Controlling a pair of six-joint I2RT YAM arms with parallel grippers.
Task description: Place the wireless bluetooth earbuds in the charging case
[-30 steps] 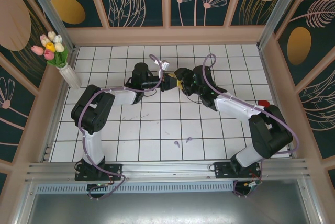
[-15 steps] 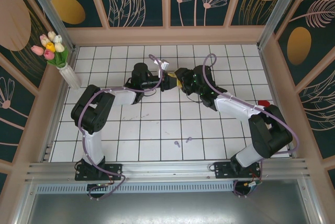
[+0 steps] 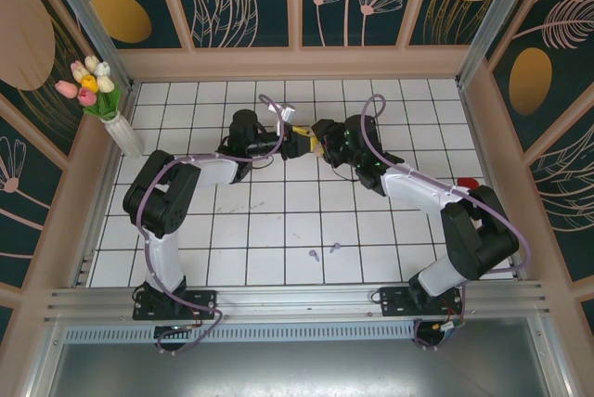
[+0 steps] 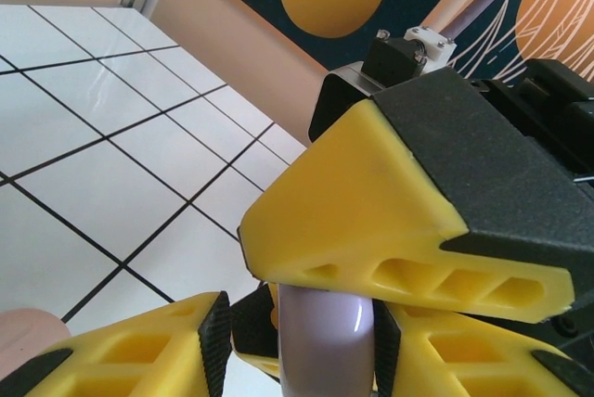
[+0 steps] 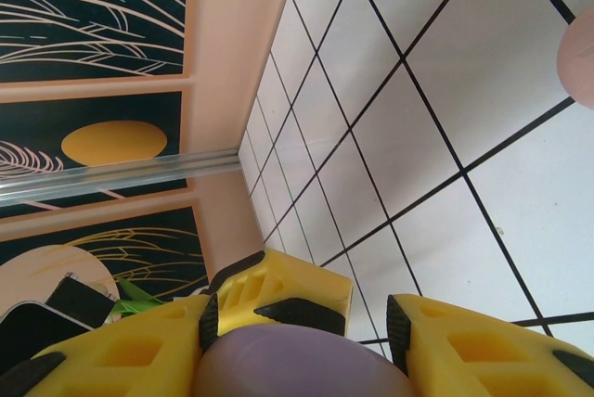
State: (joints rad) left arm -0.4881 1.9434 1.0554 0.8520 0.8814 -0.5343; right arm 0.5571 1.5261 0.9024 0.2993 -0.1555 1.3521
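R fingers [image 5: 130,351] clamp the lilac case [image 5: 297,364], upper centre of top view. L fingers [image 4: 130,360] straddle the same case; can't tell if they grip. Two lilac earbuds [image 3: 335,247] lie on the worktop [image 3: 278,221], lower centre, well apart from the case. Risk: the smooth, rounded case could pivot or slip if L's hold goes slack while R's hold is off-centre, & a drop may scatter the buds.

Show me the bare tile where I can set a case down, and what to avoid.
Free: the back rows along the rear wall; the centre tiles between the lilac earbuds and the lilac case. Crowded: around that case, where left claw and right claw meet; the vase corner.
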